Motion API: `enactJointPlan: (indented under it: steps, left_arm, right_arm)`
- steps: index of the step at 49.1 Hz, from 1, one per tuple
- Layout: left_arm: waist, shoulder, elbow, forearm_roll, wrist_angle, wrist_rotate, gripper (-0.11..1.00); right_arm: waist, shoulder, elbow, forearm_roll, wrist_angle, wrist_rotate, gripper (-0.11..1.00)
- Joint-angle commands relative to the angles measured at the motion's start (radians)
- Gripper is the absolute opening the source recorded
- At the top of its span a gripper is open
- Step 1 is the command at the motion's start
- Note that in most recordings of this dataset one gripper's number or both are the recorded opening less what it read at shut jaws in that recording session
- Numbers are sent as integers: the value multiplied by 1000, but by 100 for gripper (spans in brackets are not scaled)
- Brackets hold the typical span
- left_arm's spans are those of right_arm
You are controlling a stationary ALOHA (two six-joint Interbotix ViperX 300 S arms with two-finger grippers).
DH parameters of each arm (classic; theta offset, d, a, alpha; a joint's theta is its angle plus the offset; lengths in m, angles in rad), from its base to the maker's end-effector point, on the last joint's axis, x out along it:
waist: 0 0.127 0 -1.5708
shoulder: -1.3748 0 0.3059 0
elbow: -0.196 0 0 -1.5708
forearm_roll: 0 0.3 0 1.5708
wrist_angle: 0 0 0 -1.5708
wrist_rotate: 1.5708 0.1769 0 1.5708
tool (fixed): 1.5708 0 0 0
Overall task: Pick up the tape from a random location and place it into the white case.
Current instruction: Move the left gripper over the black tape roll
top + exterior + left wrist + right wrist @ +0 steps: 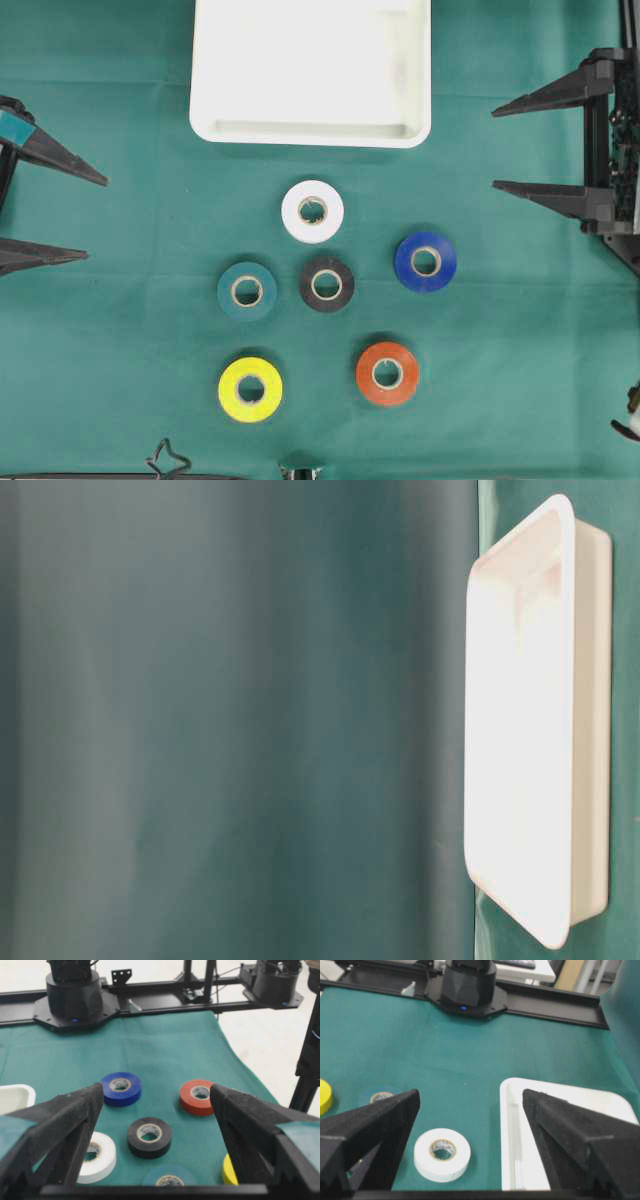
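Clearly nothing is picked yet: six tapes lie scattered on the table, white tape (312,211) nearest the case (311,131); left tool (62,216) and right tool (512,147) wait spread, empty.

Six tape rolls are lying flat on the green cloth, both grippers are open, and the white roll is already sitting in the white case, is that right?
Not quite. In the overhead view the white roll lies on the green cloth just below the white case, not inside it. Six rolls lie flat, and the left gripper and right gripper are open.
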Motion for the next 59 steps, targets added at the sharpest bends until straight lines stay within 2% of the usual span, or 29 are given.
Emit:
enactJointPlan:
  steps: [1, 32, 42, 59]
  left_arm:
    - [-3, 3, -25, -2, -5, 2, 99]
    - [-2, 52, -54, -2, -23, 3, 99]
    - [-2, 181, -137, -2, -58, 11, 99]
    - [5, 449, -370, -2, -64, 17, 99]
  right_arm:
    - [-2, 5, -26, -2, -5, -2, 93]
    - [-2, 9, -25, -2, -2, -2, 93]
    - [-2, 18, -26, -2, -5, -2, 93]
    - [-2, 31, -40, -3, -2, -6, 93]
